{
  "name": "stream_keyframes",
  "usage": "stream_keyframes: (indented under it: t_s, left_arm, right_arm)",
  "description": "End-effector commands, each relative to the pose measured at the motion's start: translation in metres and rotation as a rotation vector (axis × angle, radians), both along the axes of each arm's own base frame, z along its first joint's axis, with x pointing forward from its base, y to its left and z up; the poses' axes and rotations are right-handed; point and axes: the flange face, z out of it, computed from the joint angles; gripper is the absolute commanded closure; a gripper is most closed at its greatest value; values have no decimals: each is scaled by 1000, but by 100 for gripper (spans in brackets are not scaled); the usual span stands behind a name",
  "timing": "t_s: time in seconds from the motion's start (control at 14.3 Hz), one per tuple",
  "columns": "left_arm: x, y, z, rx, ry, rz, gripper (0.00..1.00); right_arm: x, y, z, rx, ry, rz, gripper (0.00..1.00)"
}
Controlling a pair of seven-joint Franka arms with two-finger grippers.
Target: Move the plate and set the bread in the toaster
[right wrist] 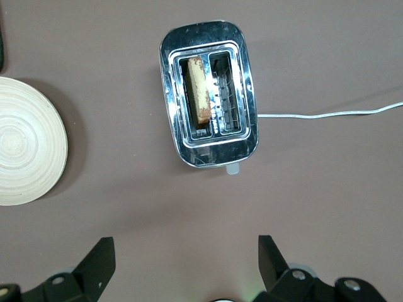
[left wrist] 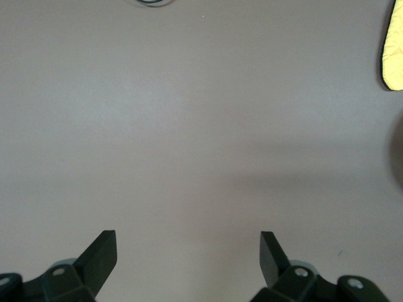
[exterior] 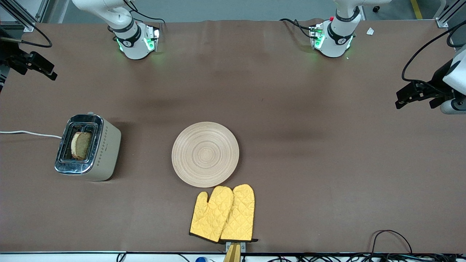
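Your worktop [exterior: 291, 109] carries the plate [exterior: 205, 154] at its middle, bare, with yellow mitts [exterior: 222, 213] just nearer the front camera. The toaster [exterior: 88, 147] sits toward the right arm's end, the bread [exterior: 81, 145] standing in one slot. Both steps look done. Left hand [left wrist: 187, 255] and right hand [right wrist: 186, 259] hang spread, empty; you need only park them.

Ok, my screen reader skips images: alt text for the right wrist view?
A slice of bread stands in one slot of a chrome toaster on a brown table, its white cord trailing away. A wooden plate lies beside it; the right gripper hangs open, empty.
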Motion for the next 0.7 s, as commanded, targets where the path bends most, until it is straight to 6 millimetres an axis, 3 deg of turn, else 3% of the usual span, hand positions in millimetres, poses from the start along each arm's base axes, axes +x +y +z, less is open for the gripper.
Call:
stream_keyframes:
  t_s: [0.0, 0.63]
  left_arm:
    - [-4, 2, 6, 11, -3, -2, 0]
    - [-4, 3, 6, 9, -1, -2, 0]
  right_arm:
    - [-3, -3, 4, 6, -18, 25, 0]
    - [2, -8, 6, 0, -11, 16, 0]
